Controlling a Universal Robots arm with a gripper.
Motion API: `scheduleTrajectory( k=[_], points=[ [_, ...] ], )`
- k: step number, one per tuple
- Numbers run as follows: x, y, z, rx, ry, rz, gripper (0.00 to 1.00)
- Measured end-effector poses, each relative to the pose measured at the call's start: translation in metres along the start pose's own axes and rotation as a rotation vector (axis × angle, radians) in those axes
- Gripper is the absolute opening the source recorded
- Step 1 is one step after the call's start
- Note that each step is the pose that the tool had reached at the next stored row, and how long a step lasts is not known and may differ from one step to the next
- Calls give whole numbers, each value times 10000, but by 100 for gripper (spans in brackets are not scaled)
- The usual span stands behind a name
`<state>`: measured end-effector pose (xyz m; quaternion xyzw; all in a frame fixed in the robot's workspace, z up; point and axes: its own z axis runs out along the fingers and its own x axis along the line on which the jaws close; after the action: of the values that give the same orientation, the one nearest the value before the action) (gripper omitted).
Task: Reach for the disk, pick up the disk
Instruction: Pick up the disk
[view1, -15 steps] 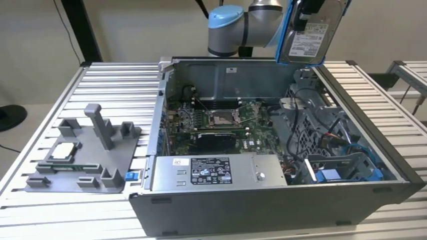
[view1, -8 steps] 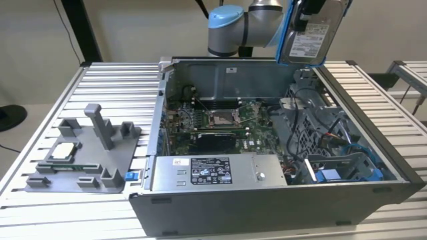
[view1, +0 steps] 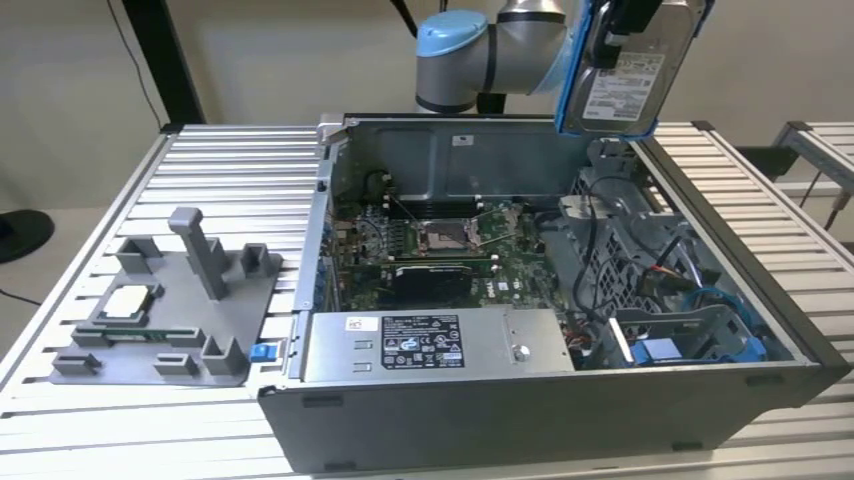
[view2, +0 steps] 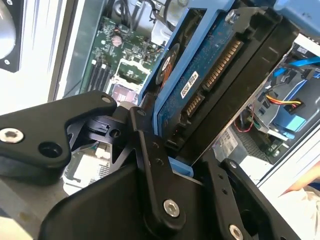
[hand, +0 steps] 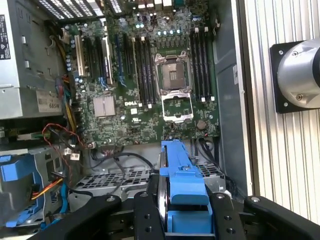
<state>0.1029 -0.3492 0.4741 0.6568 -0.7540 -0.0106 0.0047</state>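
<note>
The disk (view2: 210, 75) sits clamped between our gripper (view2: 187, 165) fingers, held on edge by its blue rails (hand: 182, 180), with the circuit-board side and its connector facing the second wrist view. The black fingers (view2: 150, 165) press in from both sides, so we judge the grasp closed and firm on the disk. In the exterior view the disk (view1: 630, 75) hangs upright, label outward, high above the open computer case (view1: 534, 400), well clear of its rim. We judge the pick-up essentially done.

To do this step well, we keep the squeeze steady on the rails, not the bare board, and hold the disk vertical so it cannot pivot between the pads.

Below the disk, the first wrist view shows the motherboard (hand: 150, 85) with its empty processor socket (hand: 172, 75), and loose cables (hand: 55, 150) beside the drive cage (view1: 694, 335); any drift should stay clear of those. Farther off, on the slatted table (view1: 94, 440) toward the exterior view's left, stands the grey fixture (view1: 174, 310).
</note>
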Motion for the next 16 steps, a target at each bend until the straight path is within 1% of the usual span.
scheduleTrajectory(
  k=[10, 14, 16],
  points=[
    [195, -27, -2, 0, 0, 1, 0],
    [244, -34, -2, 0, 0, 0, 0],
    [250, -34, -2, 0, -1, 1, 0]
  ],
)
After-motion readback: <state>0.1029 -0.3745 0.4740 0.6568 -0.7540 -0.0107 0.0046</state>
